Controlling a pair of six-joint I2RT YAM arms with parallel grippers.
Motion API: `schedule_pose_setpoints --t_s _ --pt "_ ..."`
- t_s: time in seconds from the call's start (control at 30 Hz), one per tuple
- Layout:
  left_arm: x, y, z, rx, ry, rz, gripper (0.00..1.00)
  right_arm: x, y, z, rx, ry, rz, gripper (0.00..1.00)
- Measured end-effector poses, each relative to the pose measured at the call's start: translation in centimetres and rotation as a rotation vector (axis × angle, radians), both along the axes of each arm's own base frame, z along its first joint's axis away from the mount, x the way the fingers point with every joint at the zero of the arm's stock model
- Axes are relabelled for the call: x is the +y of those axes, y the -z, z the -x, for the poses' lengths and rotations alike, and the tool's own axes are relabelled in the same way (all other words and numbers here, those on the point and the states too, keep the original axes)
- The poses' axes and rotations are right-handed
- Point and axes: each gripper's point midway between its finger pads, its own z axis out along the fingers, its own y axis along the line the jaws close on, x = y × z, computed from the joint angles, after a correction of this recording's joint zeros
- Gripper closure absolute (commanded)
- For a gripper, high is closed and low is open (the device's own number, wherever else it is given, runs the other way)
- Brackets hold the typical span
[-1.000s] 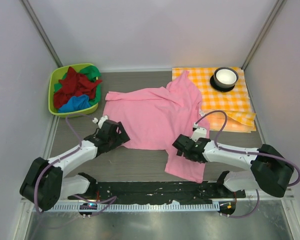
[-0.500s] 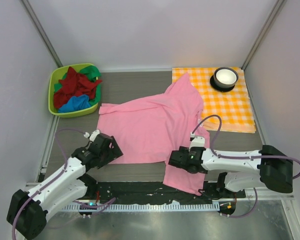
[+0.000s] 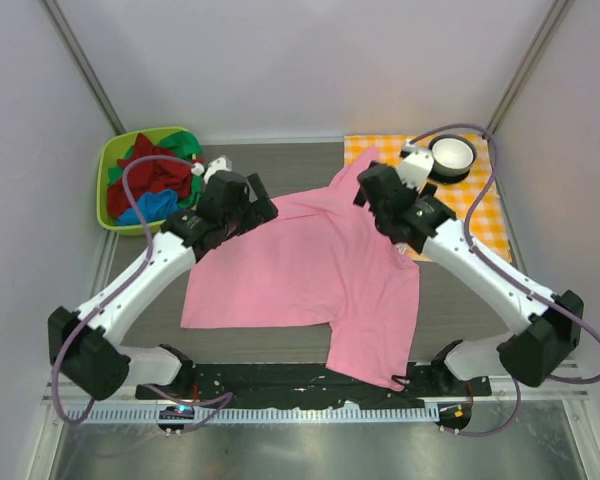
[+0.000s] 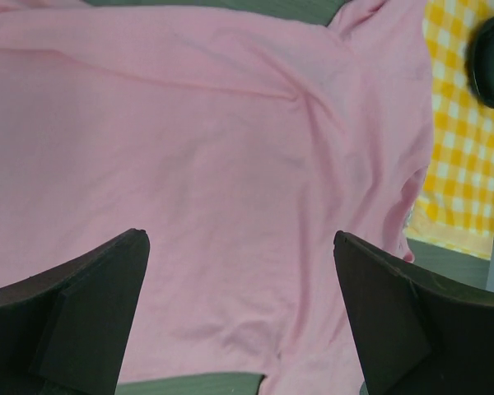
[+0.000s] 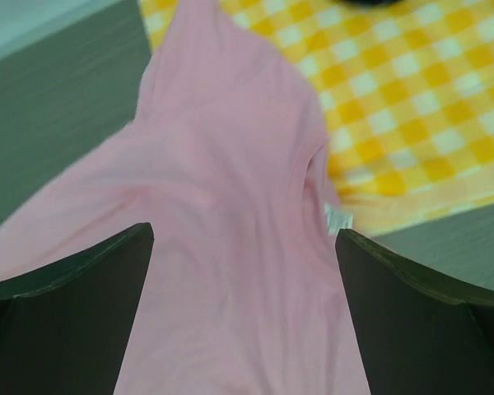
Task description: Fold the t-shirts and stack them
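A light pink t-shirt [image 3: 300, 270] lies spread across the middle of the table, one corner reaching the front rail and its far tip touching the checked cloth. Both grippers hover above its far edge, holding nothing. My left gripper [image 3: 252, 210] is open over the far left part; its wrist view shows pink cloth [image 4: 214, 148] between wide jaws [image 4: 239, 239]. My right gripper [image 3: 383, 198] is open above the far right part [image 5: 230, 206], jaws wide [image 5: 244, 232]. Dark red [image 3: 150, 170], green [image 3: 185, 147] and blue [image 3: 150, 207] t-shirts sit crumpled in the basket.
A lime-green basket [image 3: 108, 165] stands at the far left corner. An orange-and-white checked cloth [image 3: 470, 205] lies at the far right, carrying a white bowl [image 3: 451, 155] on a dark coaster. Grey walls close in the sides and back. The black rail [image 3: 300, 380] runs along the front.
Both arms have swung from the shirt's near edge to above its far edge. The shirt now lies flatter and nearer the front. The right gripper's jaws have spread wider.
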Motion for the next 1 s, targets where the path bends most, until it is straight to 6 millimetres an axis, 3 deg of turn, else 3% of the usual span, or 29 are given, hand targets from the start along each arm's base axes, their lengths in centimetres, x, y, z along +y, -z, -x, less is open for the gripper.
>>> schedule_pose_setpoints --t_s 0.1,0.13,0.27,0.47,0.6,0.77,1.0 --pt "-1.4 0.5 -3.8 0.009 0.0 -0.029 0.0 -3.9 0.2 -5.9 0.017 0.078 0.038 0.0" --pt "-1.5 1.0 -4.8 0.016 -0.005 -0.031 0.0 -4.2 0.3 -7.5 0.024 0.079 0.041 0.01" --pt "-0.1 3.9 -8.9 0.083 -0.06 -0.02 0.0 -3.4 1.7 -15.8 0.036 0.033 -0.004 0.01" --pt "3.9 7.2 -13.4 0.142 -0.163 0.001 0.04 -0.5 6.3 -24.2 0.067 -0.078 -0.07 0.06" --pt "5.0 9.0 -15.1 0.16 -0.188 0.026 0.05 2.1 9.1 -27.4 0.07 -0.152 -0.117 0.13" --pt "4.5 10.7 -15.7 0.18 -0.171 0.044 0.05 4.4 11.6 -30.7 0.048 -0.204 -0.162 0.19" --pt "4.1 12.1 -15.9 0.189 -0.156 0.056 0.06 5.2 15.5 -31.4 0.093 -0.214 -0.173 0.22"
